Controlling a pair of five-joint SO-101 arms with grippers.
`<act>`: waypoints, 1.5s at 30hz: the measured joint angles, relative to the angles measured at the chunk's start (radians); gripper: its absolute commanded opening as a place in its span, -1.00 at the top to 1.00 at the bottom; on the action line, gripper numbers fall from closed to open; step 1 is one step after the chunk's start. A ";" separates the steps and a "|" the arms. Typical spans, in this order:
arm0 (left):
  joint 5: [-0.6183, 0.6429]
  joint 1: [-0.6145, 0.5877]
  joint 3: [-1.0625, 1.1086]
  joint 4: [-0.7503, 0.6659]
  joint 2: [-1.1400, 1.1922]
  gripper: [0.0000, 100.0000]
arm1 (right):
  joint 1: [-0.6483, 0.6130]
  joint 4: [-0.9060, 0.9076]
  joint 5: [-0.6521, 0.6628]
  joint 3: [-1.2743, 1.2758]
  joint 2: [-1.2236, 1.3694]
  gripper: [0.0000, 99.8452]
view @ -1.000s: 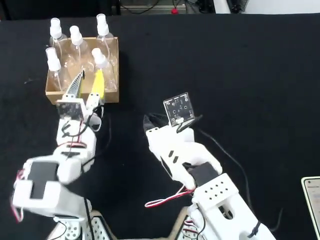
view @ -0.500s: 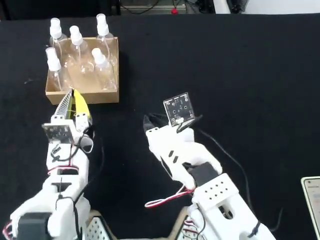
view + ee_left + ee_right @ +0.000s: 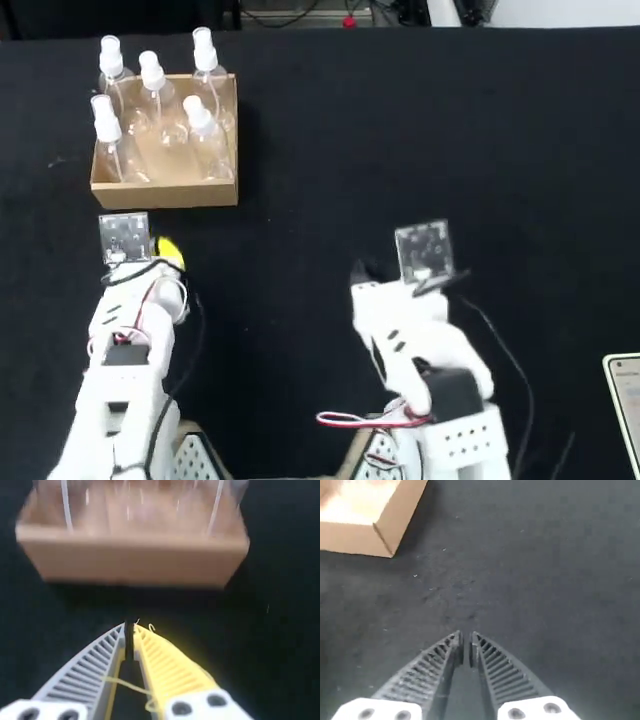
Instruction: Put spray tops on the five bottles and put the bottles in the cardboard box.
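The cardboard box (image 3: 165, 190) stands at the table's far left with several clear bottles (image 3: 205, 120) upright in it, each with a white spray top (image 3: 198, 112). My left gripper (image 3: 130, 629), one finger grey and one yellow, is shut and empty just short of the box's near wall (image 3: 132, 562). In the high view the left arm (image 3: 130, 300) is drawn back below the box. My right gripper (image 3: 466, 640) has black fingers, is shut on nothing, and hovers over bare black table; the box corner (image 3: 380, 525) shows far off. The right arm (image 3: 415, 320) sits mid-table.
The table is covered by a black cloth (image 3: 450, 150). A white device (image 3: 625, 395) lies at the right edge. Cables and equipment (image 3: 350, 12) run along the far edge.
The left gripper pulled out of the box, closed, and drew back toward the near edge. The right arm swung right and back toward its base.
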 measured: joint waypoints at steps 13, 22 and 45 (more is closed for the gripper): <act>0.002 -0.002 0.023 1.138 -0.750 0.94 | 0.002 0.003 0.060 0.167 -0.095 0.94; 0.002 -0.002 0.023 1.200 -0.733 0.94 | 0.112 0.238 0.068 0.167 -0.095 0.94; 0.003 -0.002 0.023 1.198 -0.778 0.94 | 0.416 0.301 0.068 0.167 -0.095 0.94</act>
